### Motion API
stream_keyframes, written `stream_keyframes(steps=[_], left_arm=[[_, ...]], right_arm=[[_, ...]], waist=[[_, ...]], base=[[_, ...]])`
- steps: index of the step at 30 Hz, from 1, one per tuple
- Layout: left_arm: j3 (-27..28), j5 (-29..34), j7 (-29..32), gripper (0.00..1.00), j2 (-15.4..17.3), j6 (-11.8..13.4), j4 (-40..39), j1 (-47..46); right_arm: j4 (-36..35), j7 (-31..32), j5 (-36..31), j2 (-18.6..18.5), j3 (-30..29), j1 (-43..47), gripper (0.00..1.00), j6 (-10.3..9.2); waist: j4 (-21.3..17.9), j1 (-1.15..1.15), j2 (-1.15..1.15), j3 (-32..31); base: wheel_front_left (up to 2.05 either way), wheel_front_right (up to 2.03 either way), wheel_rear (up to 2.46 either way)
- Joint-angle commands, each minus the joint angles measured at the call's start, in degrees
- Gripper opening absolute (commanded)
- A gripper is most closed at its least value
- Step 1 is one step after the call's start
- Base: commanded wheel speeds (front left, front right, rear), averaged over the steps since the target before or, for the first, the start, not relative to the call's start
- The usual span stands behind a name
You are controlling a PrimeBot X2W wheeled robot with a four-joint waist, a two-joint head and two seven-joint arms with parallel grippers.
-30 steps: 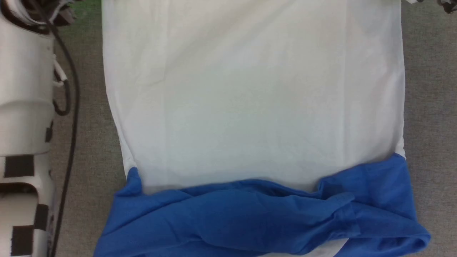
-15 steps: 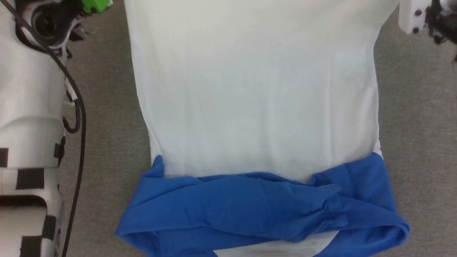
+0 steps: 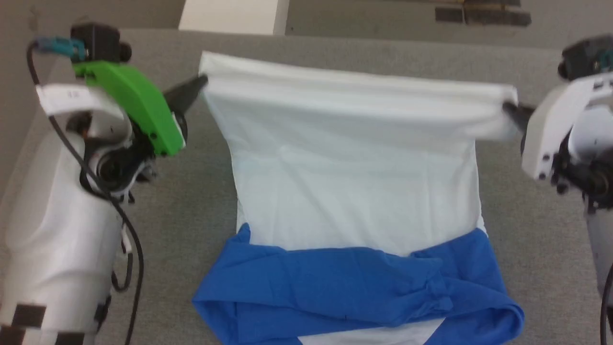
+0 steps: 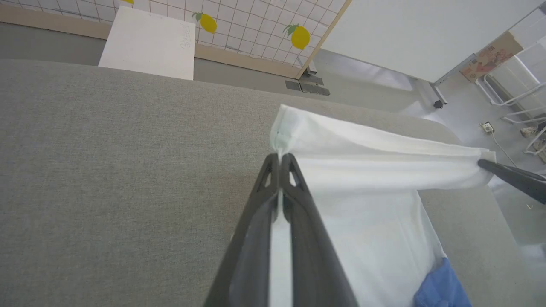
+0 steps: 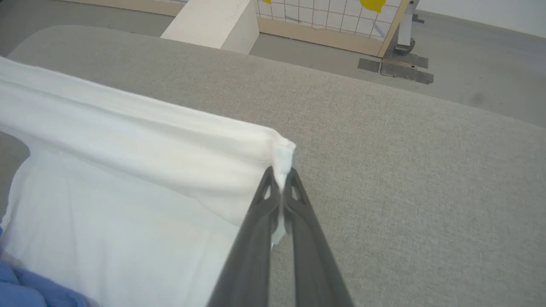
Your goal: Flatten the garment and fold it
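It looks like a robotics test room: a grey fabric-covered worktable (image 4: 106, 170), a lemon-printed, wood-framed tiled partition (image 4: 256, 42), and a bare grey floor (image 5: 469, 55).

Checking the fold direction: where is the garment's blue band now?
Head view, bottom centre: the blue band lies bunched on the grey surface, nearest the robot.

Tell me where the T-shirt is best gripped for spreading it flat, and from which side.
Grip the garment at its two far white hem corners, each from its outer side, as the left end effector and right end effector do: the hem stretches straight between them, while the blue end lies bunched.
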Motion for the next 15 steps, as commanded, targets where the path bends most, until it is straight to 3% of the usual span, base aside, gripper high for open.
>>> stream_keyframes(steps=[1, 15], left_arm=[[0.2, -0.6, -0.3, 0.0, 0.9, -0.4, -1.5, 3.3], [3.1, -5.5, -3.6, 0.0, 1.1, 4.6, -17.4, 32.3]], right_arm=[[-1.7, 0.4, 0.9, 0.1, -0.7, 3.4, 0.0, -0.09], [-15.6, 3.4, 3.5, 5.0, -6.5, 30.4, 0.0, -0.09]], waist=[[1.2, 0.0, 0.37, -7.5], [-0.2, 0.0, 0.37, -13.8]], base=[[0.0, 0.0, 0.0], [0.0, 0.0, 0.0]])
